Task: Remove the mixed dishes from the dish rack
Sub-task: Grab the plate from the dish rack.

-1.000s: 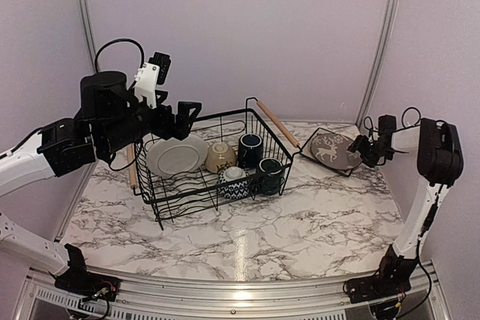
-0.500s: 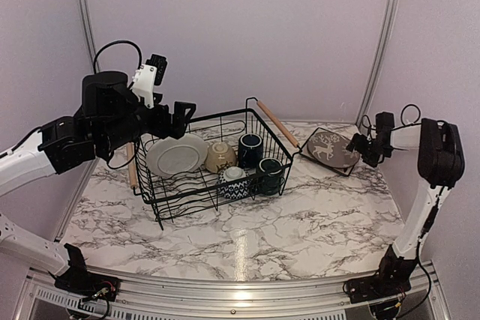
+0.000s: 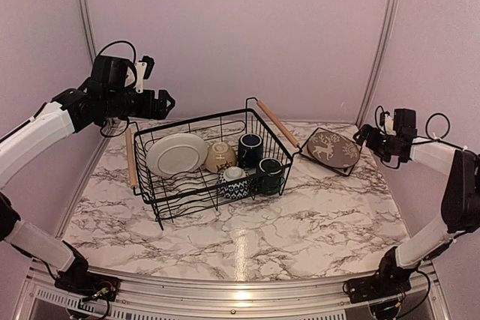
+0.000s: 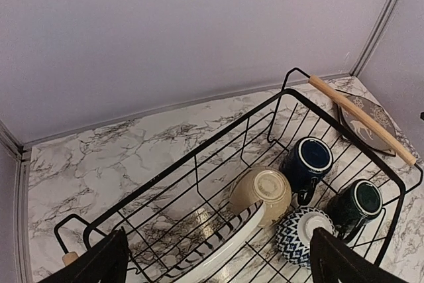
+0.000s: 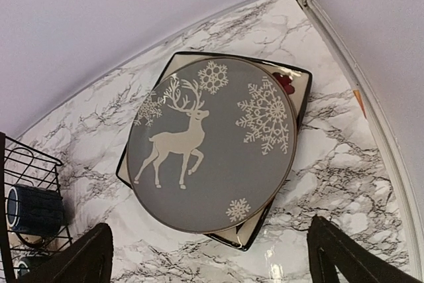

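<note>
The black wire dish rack (image 3: 191,119) holds a white plate (image 3: 177,155) on edge, a cream bowl (image 3: 220,157), a blue patterned bowl (image 3: 235,181) and two dark mugs (image 3: 250,150) (image 3: 270,172). The left wrist view shows the plate (image 4: 225,243), cream bowl (image 4: 262,193) and mugs (image 4: 308,160). The grey reindeer plate (image 3: 331,149) lies on a square plate (image 5: 295,84) on the table right of the rack. My left gripper (image 3: 161,99) is open and empty, high above the rack's far left corner. My right gripper (image 3: 364,136) is open and empty, right of the reindeer plate (image 5: 212,150).
The rack has wooden handles on its right (image 3: 277,123) and left (image 3: 132,159) ends. The back wall and corner posts (image 3: 379,43) stand close behind the rack and plates. Marble table (image 3: 300,222) spreads in front of the rack.
My left arm has lowered and pulled back to the left, away from the rack. My right arm has drawn back to the right, away from the reindeer plate. The dishes have not moved.
</note>
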Tool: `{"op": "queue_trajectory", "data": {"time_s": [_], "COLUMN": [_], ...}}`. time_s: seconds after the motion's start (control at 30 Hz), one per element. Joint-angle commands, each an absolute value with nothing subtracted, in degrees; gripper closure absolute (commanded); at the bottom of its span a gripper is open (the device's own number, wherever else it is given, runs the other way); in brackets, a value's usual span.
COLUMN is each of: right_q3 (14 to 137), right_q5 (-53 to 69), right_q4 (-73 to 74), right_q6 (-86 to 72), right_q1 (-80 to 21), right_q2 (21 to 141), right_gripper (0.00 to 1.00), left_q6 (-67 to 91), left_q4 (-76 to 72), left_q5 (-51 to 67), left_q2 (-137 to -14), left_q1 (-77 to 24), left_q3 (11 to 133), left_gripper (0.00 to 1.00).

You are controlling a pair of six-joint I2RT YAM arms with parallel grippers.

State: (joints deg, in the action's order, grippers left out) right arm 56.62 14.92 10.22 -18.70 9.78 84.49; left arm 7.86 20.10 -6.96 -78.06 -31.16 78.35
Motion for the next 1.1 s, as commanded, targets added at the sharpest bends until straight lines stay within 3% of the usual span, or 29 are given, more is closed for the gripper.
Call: {"op": "queue_trajectory", "data": {"time_s": [0.0,0.13,0.27,0.53,0.8,1.07], "right_q3": [52.15,54.58,54.50,47.75,49.44,49.23], "right_q5": [22.02,27.39,22.79,29.34,38.10,37.97], "right_q4": [1.55,3.84,4.17,-4.49,-5.35,-5.27], "right_q6": [-20.79,-20.02,-20.87,-21.24,-20.22,-20.88], "right_q1": [10.44,10.18,9.66,12.87,12.88,12.83], "right_q2": [78.12,78.20,76.61,69.02,70.17,71.13], "right_gripper": [0.01,0.01,0.01,0.02,0.02,0.02], "left_q6": [7.01,2.82,0.37,-6.08,-11.23,-15.02], "left_q4": [29.30,35.37,37.52,43.09,46.27,47.54], "left_q5": [8.09,8.46,11.07,14.22,10.88,15.14], "left_q2": [-83.99,-89.75,-93.38,-99.82,-104.32,-105.56], "left_q1": [-25.65,-24.33,-23.77,-23.53,-23.48,-23.51], "left_q3": [83.65,88.22,89.57,91.91,93.99,95.01], "left_gripper": [0.04,0.06,0.06,0.13,0.23,0.42]}}
